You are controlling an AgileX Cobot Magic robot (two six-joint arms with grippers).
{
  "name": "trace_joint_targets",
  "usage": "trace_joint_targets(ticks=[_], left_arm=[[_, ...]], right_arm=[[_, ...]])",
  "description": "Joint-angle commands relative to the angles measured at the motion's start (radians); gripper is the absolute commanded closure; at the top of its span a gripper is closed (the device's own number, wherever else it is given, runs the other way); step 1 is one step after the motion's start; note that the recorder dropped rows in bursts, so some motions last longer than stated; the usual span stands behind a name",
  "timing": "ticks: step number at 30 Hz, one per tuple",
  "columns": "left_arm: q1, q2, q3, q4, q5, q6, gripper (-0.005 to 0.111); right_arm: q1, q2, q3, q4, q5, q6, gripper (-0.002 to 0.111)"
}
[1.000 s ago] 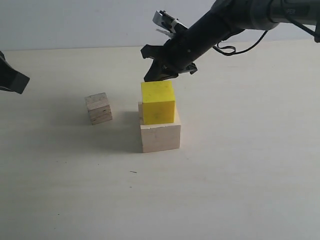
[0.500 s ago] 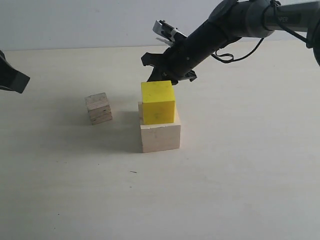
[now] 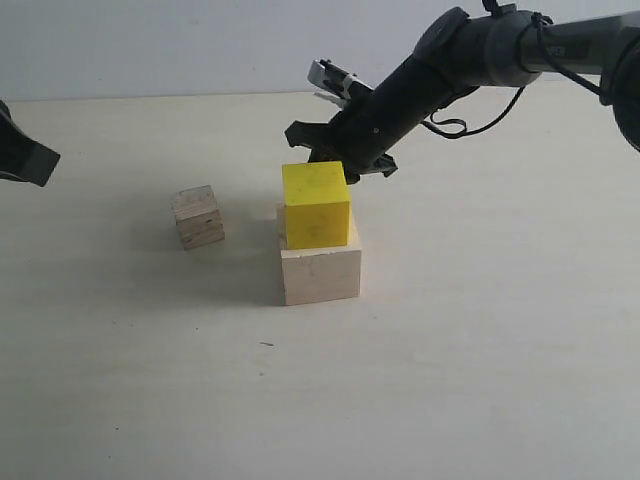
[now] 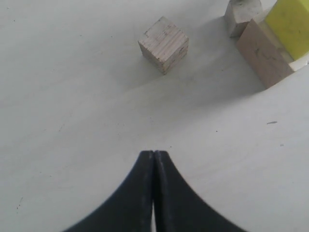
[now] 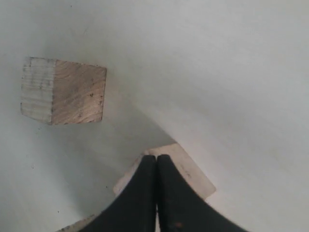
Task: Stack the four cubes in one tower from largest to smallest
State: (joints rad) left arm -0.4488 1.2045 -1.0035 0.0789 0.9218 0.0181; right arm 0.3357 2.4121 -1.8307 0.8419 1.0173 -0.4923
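A bright yellow cube (image 3: 316, 205) sits on the large pale wood cube (image 3: 320, 272), forming a two-block tower. The layered plywood cube (image 3: 197, 216) stands alone on the table to their left. A sliver of the small tan cube (image 3: 281, 224) shows behind the pale cube; it is clearer in the left wrist view (image 4: 243, 14). My right gripper (image 5: 156, 157) is shut and empty, hanging just behind the yellow cube over the small tan cube (image 5: 193, 176). My left gripper (image 4: 154, 153) is shut and empty, well back from the plywood cube (image 4: 164, 43).
The pale tabletop (image 3: 480, 350) stretches bare in front and to the right of the tower. The right arm (image 3: 450, 60) reaches in from the upper right. A dark part of the left arm (image 3: 22, 152) sits at the left edge.
The right gripper has moved a little lower behind the yellow cube, staying shut. The cubes and the left arm have not moved.
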Motion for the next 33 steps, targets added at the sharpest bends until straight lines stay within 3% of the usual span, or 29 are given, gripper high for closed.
trace_joint_targets(ticks=[1,7,22,33], left_arm=[[0.0,-0.008,0.006,-0.005,-0.008,0.005,0.107],[0.0,-0.008,0.006,-0.005,-0.008,0.005,0.107],[0.0,-0.008,0.039,-0.005,-0.036,0.005,0.107],[0.0,-0.008,0.039,-0.007,-0.038,0.005,0.107]], right_arm=[[0.001,-0.002,-0.004,-0.11,-0.014,0.068,0.108],[0.001,-0.004,-0.004,-0.223,-0.02,0.149,0.108],[-0.024,-0.102,-0.004,-0.226,-0.036,0.162,0.108],[0.01,-0.082,-0.004,0.135,-0.017,-0.061,0.108]])
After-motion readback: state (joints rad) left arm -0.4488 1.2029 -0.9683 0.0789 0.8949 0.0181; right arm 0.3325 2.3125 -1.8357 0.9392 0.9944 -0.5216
